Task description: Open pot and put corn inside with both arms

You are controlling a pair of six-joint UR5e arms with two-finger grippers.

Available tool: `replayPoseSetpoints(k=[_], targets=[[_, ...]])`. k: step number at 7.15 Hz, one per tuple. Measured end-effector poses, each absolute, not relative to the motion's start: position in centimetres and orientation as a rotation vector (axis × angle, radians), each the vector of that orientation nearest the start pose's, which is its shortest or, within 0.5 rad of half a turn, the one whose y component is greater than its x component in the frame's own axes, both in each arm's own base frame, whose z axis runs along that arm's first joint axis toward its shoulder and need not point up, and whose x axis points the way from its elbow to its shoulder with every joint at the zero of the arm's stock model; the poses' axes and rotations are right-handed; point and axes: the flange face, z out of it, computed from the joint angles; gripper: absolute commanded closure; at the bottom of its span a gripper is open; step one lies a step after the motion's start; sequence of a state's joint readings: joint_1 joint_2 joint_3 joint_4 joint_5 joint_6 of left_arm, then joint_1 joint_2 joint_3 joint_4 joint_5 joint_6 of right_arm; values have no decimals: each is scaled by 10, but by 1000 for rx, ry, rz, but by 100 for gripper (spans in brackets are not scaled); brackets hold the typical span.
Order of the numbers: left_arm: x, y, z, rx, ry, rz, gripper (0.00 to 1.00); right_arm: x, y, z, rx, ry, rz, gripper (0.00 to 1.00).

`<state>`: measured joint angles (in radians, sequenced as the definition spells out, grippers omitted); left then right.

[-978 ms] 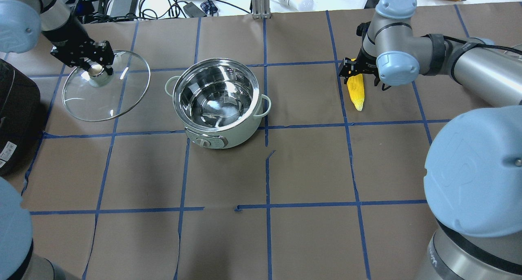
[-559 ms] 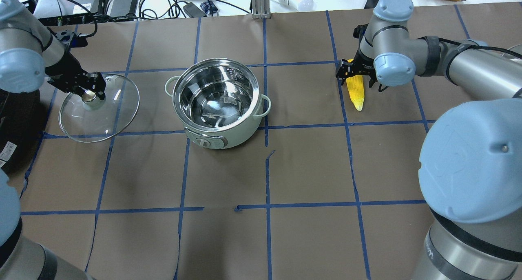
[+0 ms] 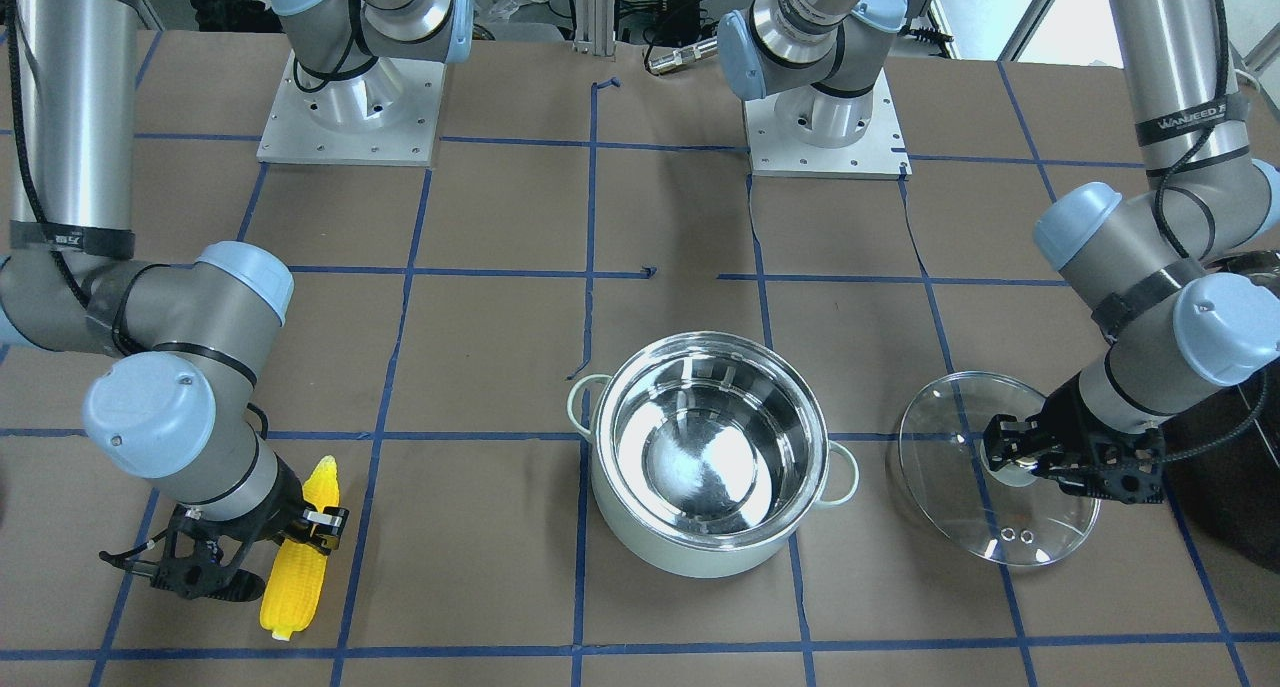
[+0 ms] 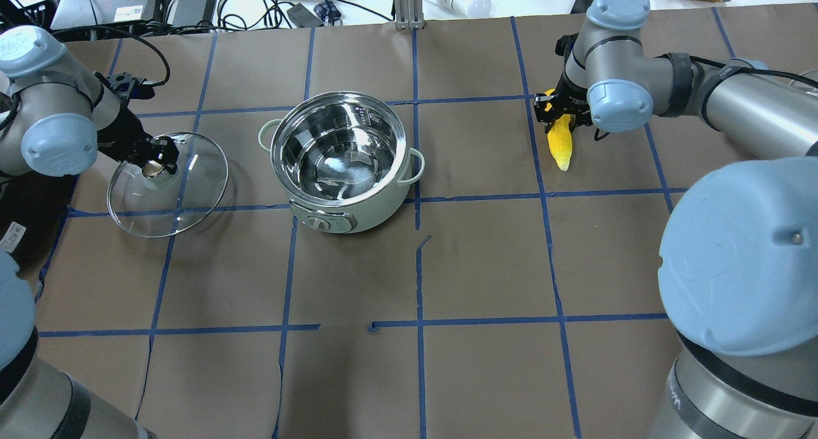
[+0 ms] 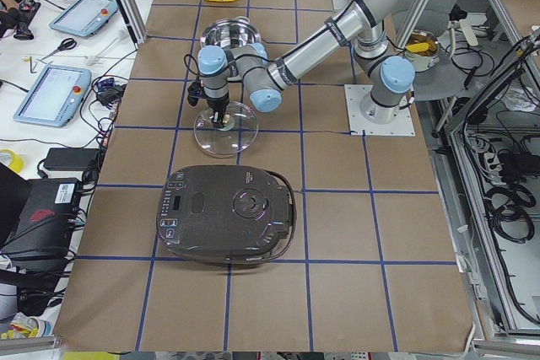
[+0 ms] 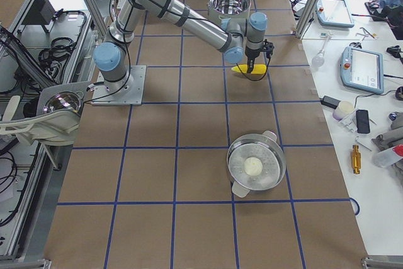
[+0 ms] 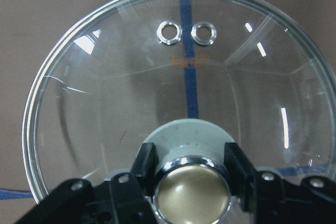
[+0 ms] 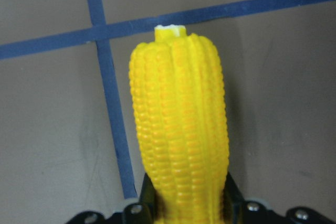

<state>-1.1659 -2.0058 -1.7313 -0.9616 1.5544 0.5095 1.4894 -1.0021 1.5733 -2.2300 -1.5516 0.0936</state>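
Two halves to this job, and I'd say the first is basically done. Front-facing camera: the pot [image 3: 690, 559] sits in the middle of the table [image 3: 480, 367], lid off, shiny inside completely empty. On the robot's left side of it, the left gripper [image 3: 1008, 457] has the glass lid [image 3: 950, 497] clamped by its top, hanging tilted just beside the pot without touching it. On the other side, well apart from the pot, the right gripper [image 3: 300, 529] is pinched shut around the corn [image 3: 293, 582]. Overhead view tells the same story: open pot in the centre, lid out left, corn out right with its pointy tip toward the robot. Left side camera: lid is low over the table between the pot and a black appliance [image 5: 226, 212]; can't tell if its rim is touching down. Right side camera: corn is down near the table too, and honestly I can't say whether it's lifted off; there's also a steel steamer pot [image 6: 255, 165] nearer that camera, nothing to do with this. Left wrist cam: fingers [image 7: 146, 163] squeezed on either side of the brass knob [image 7: 193, 195], looks solid. Right wrist cam: corn runs out from between the closed jaws to its white stub end. What's left, as I read it: park the lid, carry the corn across, drop it in the pot.
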Motion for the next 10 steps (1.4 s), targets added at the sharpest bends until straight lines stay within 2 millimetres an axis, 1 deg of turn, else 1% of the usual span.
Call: replayPoseSetpoints(k=[1,2,3,4,5,6,7,8,9,10], targets=[[114,-609,226,168,3148,-23,78,87,-675,249,303,3096,-177,100],[115,-609,224,167,3148,-19,78,107,-677,291,306,3088,-196,100],[115,-609,223,165,3147,-15,74,147,-677,334,317,3078,-198,100],[116,-609,222,163,3147,-10,69,193,-672,367,329,3071,-195,100],[116,-609,220,161,3147,-6,29,246,-661,394,297,3070,-205,100],[116,-609,219,159,3147,-3,10,298,-647,411,229,3072,-227,100],[116,-609,219,156,3148,-1,7,347,-633,416,157,3081,-251,100],[116,-609,219,156,3147,0,4,394,-620,405,119,3093,-253,100],[117,-610,222,159,3143,-6,3,430,-611,383,109,3101,-236,100],[116,-611,231,160,3136,-24,3,453,-604,365,102,3100,-223,98]])
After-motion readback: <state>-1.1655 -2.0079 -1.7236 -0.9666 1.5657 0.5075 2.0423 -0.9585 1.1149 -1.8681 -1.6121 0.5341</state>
